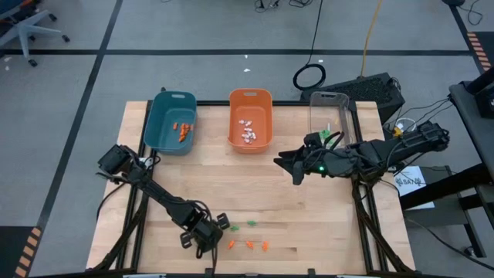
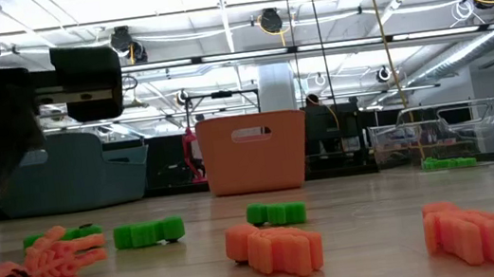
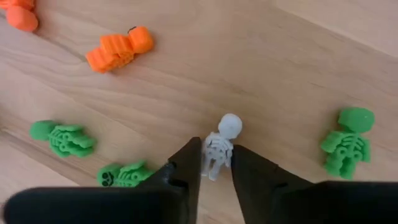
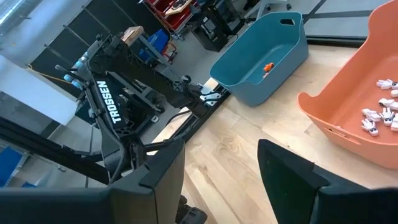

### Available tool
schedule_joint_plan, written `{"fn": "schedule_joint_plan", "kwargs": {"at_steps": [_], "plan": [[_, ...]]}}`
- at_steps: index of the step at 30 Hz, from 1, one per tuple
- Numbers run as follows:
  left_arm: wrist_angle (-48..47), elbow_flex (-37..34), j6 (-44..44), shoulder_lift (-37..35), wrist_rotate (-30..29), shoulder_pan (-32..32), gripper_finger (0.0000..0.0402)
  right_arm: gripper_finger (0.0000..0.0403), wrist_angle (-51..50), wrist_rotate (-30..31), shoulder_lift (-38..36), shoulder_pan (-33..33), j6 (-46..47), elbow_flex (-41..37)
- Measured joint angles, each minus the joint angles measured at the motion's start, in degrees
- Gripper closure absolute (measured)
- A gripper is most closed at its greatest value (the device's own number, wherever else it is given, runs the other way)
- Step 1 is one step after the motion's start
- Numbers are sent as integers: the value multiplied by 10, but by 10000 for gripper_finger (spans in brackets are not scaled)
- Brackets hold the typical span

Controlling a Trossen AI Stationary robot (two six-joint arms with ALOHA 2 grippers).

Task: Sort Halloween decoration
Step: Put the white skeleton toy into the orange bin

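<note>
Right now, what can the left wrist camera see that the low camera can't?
Only the left wrist view shows a white skeleton between the left gripper fingers, which stand beside it. Only the low view shows the orange bin, the teal bin and the clear bin standing far back. Both show little green and orange skeletons lying on the wooden table.

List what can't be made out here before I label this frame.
- White skeleton, left wrist view: lower half visible between the left tool fingers; unclear whether gripped or only straddled.
- High view: the left arm covers that skeleton; loose trinkets too small to tell shape.
- Clear bin, high view: contents partly hidden by the right arm; green bits too small.
- Low view: bin walls hide all contents; dark blurred arm blocks the left edge.
</note>
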Motion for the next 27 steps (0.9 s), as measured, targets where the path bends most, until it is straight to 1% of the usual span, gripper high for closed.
{"fn": "schedule_joint_plan", "kwargs": {"at_steps": [6, 9, 14, 18, 23, 27], "plan": [[1, 0, -4, 0, 15, 1, 371, 216, 0, 0, 0, 0, -8, 0], [1, 0, -6, -4, 15, 1, 390, 216, 0, -1, 0, 0, -15, 0], [2, -1, -26, -28, 10, 3, 393, 216, -1, -1, 0, 0, -16, 0], [-2, 1, -59, -67, -12, 4, 393, 216, -1, -1, 0, 0, -18, 0], [-2, 1, -123, -122, -53, 4, 395, 216, -2, -1, 0, 0, -17, 0], [-2, 1, -188, -170, -107, 4, 396, 216, -2, -1, 0, 0, -16, 0]]}}
